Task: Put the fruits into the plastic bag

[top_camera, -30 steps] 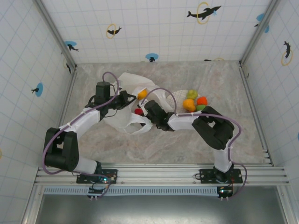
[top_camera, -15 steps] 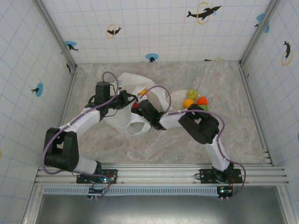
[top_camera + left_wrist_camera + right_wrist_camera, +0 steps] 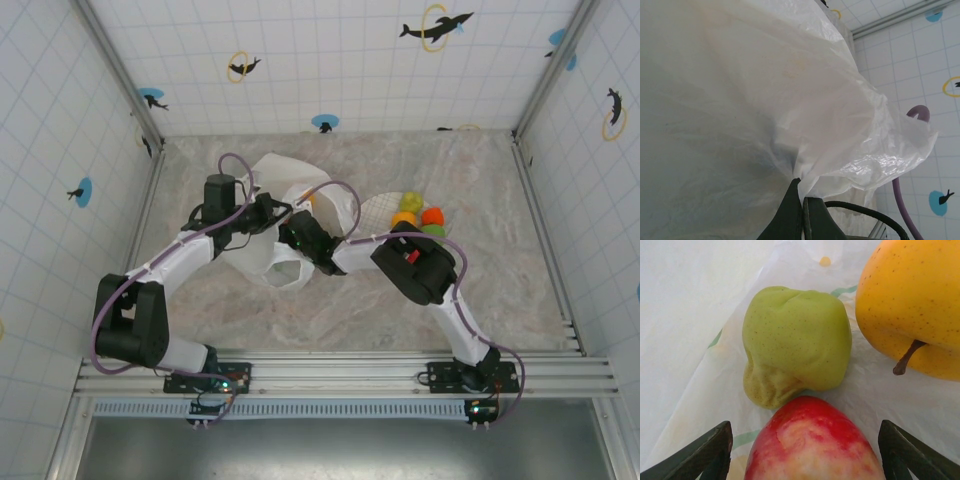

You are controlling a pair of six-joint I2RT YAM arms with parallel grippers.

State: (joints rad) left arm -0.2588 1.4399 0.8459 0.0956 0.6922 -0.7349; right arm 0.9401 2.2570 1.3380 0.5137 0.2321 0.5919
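Note:
The white plastic bag lies left of centre, and my left gripper is shut on a pinch of its film, holding the bag up. My right gripper reaches inside the bag mouth. In the right wrist view its fingers stand wide apart, with a gap on each side of a red fruit resting on the bag film. Just beyond lie a yellow-green fruit and a yellow-orange fruit. Several more fruits, yellow-green, orange, red-orange and green, sit on the plate.
The pale grid-patterned plate sits right of the bag, under my right forearm. Tiled walls close in the marble table on three sides. The right arm's elbow bends low over the table's centre.
My right gripper has pushed left, deeper into the bag mouth, hiding the red fruit from the top view. The left gripper has kept hold of the bag.

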